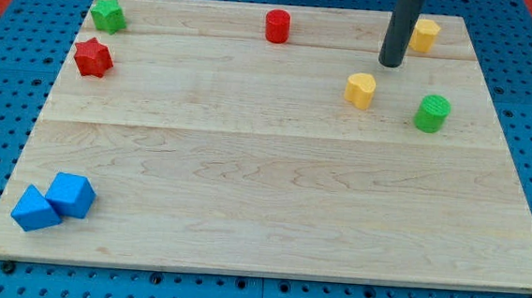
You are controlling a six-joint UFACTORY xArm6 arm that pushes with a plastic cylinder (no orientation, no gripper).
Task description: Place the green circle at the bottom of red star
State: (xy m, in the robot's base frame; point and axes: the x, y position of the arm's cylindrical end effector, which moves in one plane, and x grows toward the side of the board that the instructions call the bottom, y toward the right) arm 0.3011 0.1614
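The green circle (pixel 432 114) stands at the view's right, in the upper half of the wooden board (pixel 273 187). The red star (pixel 93 57) lies at the upper left. My tip (pixel 390 64) is on the board near the top right, up and to the left of the green circle and clear of it. It stands just above a yellow heart-like block (pixel 360 90) and left of a yellow block (pixel 425 34), touching neither.
A green star (pixel 108 14) sits at the top left corner, just above the red star. A red cylinder (pixel 276 26) stands at the top middle. Two blue blocks (pixel 72 195) (pixel 35 209) touch each other at the bottom left corner.
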